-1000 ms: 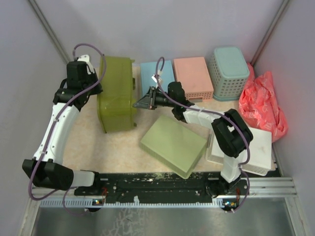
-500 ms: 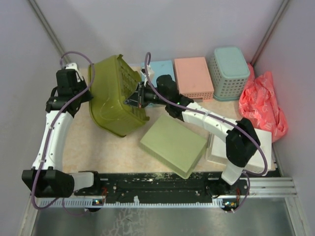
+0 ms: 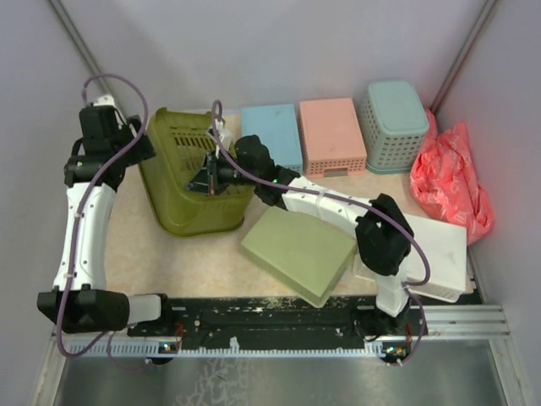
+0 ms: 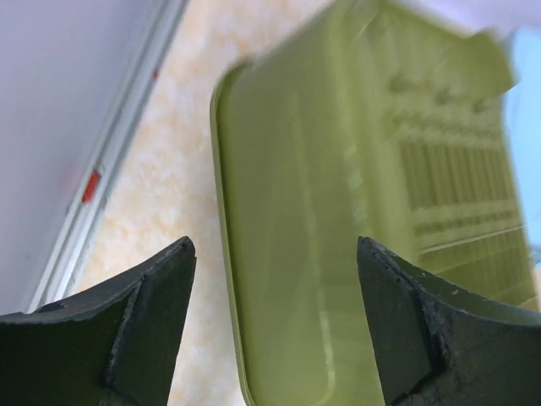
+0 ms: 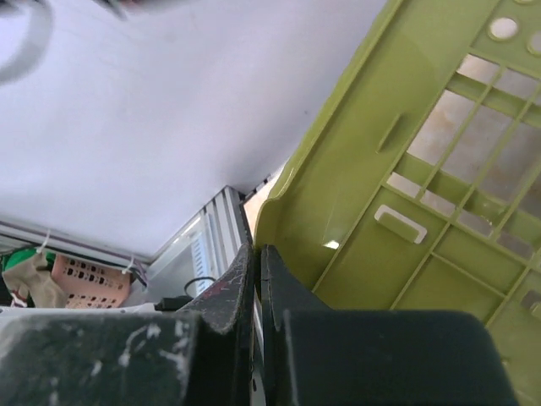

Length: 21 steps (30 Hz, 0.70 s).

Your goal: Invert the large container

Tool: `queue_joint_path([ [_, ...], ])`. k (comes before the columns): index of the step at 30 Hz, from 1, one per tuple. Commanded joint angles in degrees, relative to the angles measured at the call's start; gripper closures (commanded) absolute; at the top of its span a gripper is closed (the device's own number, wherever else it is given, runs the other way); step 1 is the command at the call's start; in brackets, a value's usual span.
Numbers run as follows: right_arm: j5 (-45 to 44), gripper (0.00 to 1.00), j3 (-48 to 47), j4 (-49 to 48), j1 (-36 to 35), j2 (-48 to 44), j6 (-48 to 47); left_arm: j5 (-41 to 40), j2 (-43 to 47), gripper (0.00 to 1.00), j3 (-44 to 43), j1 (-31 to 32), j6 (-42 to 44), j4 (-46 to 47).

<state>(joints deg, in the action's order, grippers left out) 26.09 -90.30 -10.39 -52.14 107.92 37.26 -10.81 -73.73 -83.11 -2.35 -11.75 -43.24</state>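
Observation:
The large container (image 3: pixel 190 190), a deep olive-green tub, stands at the back left with its slotted bottom turned up and toward the back wall and its rim near the table. My right gripper (image 3: pixel 208 180) reaches in from the right and is shut on a thin edge of the large container (image 5: pixel 439 169); the right gripper (image 5: pixel 258 254) pinches that green edge between its fingers. Just left of the tub, my left gripper (image 3: pixel 138 149) is open. In the left wrist view the left gripper (image 4: pixel 272 247) frames the smooth wall of the large container (image 4: pixel 313 220) without touching it.
A flat pale-green tray (image 3: pixel 297 248) lies right in front of the tub. Along the back wall stand a blue box (image 3: pixel 270 135), a pink box (image 3: pixel 331 134) and a teal basket (image 3: pixel 393 125). A red bag (image 3: pixel 450 182) and a white box (image 3: pixel 441 254) fill the right side.
The tub has rolled from lying on its side to bottom up. My left gripper has opened, let go and drawn back to the left. The right gripper followed the tub leftward, still shut.

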Motion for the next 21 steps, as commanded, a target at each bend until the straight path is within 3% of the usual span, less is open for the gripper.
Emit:
queue_joint_path([
  [1, -0.88, 1.00, -3.55, -0.57, -0.77, 3.25, 1.20, -3.08, 0.62, 0.14, -10.31, -0.23, 0.70, -3.68],
  [4, -0.60, 0.98, -6.60, 2.16, -1.37, 5.55, 1.38, -1.27, 1.64, 0.09, -13.67, -0.20, 0.11, -3.11],
  [8, -4.29, 0.41, -8.40, 7.78, -1.26, 3.60, -1.73, 5.97, 2.04, 0.03, -15.23, 0.04, 0.99, -2.14],
  [10, -9.19, 0.24, -7.75, 11.70, -0.60, 0.24, -4.57, 7.42, 1.73, 0.01, -15.28, 1.15, 1.32, -2.51],
  [13, -14.73, 0.18, -4.09, 16.51, 2.65, -7.60, -7.37, 5.34, 0.84, 0.00, -14.84, 6.94, 1.68, -2.72],
  [17, -22.05, 0.15, 8.79, 21.60, 11.45, -21.21, -9.05, 4.85, -0.87, 0.00, -13.95, 15.85, 0.06, -1.61],
  [21, -38.17, 0.05, 19.43, 30.54, 21.33, -34.44, -11.81, 5.56, -2.90, 0.00, -11.23, 24.73, -1.42, 4.35],
])
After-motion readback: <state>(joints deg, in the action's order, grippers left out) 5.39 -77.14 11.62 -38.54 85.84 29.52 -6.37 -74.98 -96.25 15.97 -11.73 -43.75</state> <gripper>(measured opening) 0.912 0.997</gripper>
